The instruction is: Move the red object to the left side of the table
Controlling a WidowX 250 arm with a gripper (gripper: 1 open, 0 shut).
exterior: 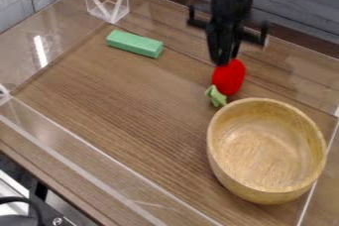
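Claw closed, nothing in it, just above and behind red toy. Toy lies toward camera from claw, near bowl, long axis running roughly front to back, leafy end nearest camera.
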